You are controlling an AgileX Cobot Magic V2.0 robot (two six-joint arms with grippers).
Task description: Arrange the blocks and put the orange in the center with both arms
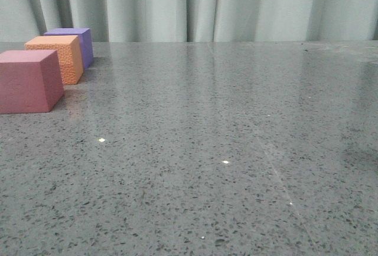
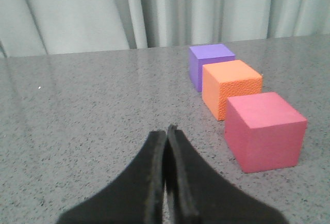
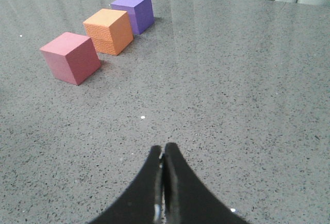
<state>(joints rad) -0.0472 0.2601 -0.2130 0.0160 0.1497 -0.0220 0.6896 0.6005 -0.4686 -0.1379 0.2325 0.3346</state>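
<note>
Three cubes stand in a row at the table's far left: the pinkish-red cube (image 1: 28, 81) nearest, the orange cube (image 1: 57, 57) in the middle, the purple cube (image 1: 77, 42) farthest. They also show in the left wrist view, pinkish-red (image 2: 264, 130), orange (image 2: 231, 86), purple (image 2: 210, 63), and in the right wrist view, pinkish-red (image 3: 71, 57), orange (image 3: 109, 30), purple (image 3: 134, 11). My left gripper (image 2: 166, 132) is shut and empty, short of and beside the pinkish-red cube. My right gripper (image 3: 163, 149) is shut and empty, well away from the row. Neither arm shows in the front view.
The speckled grey table (image 1: 224, 150) stretches wide to the right of the cubes. A pale curtain (image 1: 195, 5) hangs behind the table's far edge.
</note>
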